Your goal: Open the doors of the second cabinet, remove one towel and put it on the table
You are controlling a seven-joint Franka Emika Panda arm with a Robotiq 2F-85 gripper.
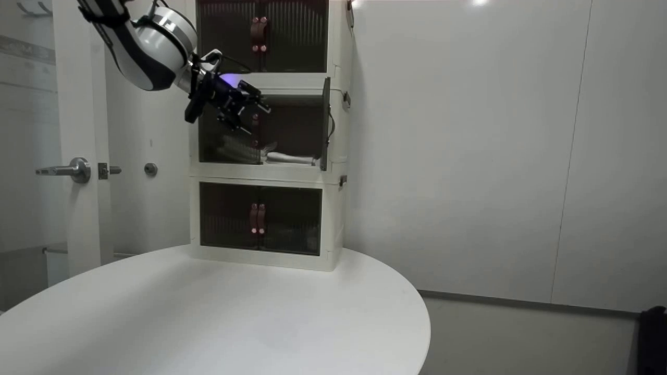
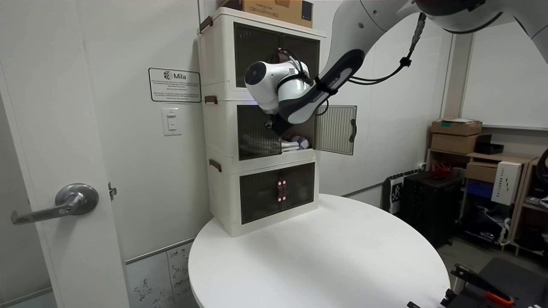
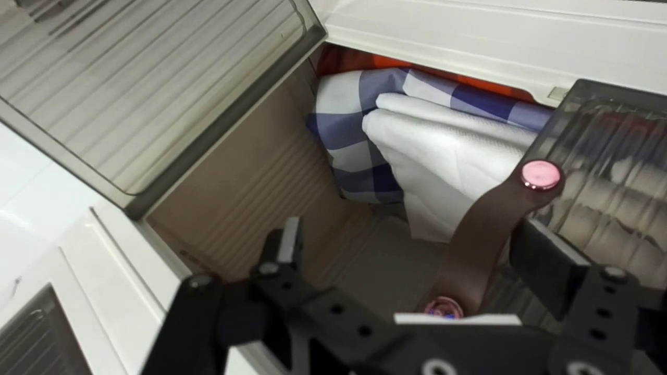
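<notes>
The second cabinet point(image 1: 229, 170) is the middle tier of the stack. One of its doors point(image 1: 326, 125) is swung outward, also in the wrist view as a ribbed panel point(image 3: 172, 88). The matching door point(image 2: 257, 132) is still across its half. My gripper point(image 1: 257, 120) hangs before this closed door. In the wrist view the gripper point(image 3: 419, 234) is open, with the door's brown strap handle point(image 3: 484, 239) seen between its fingers, nearer the right one; contact is unclear. Inside lies the folded white towel point(image 3: 443, 146), partly behind the handle. The round white table point(image 1: 234, 323) carries the stack.
Beside the towel is a blue-and-white checked cloth point(image 3: 359, 130), with an orange-red cloth point(image 3: 385, 61) behind. Doors of the top tier point(image 1: 297, 41) and bottom tier point(image 2: 261, 192) are closed. A cardboard box point(image 2: 274, 10) sits on top of the stack.
</notes>
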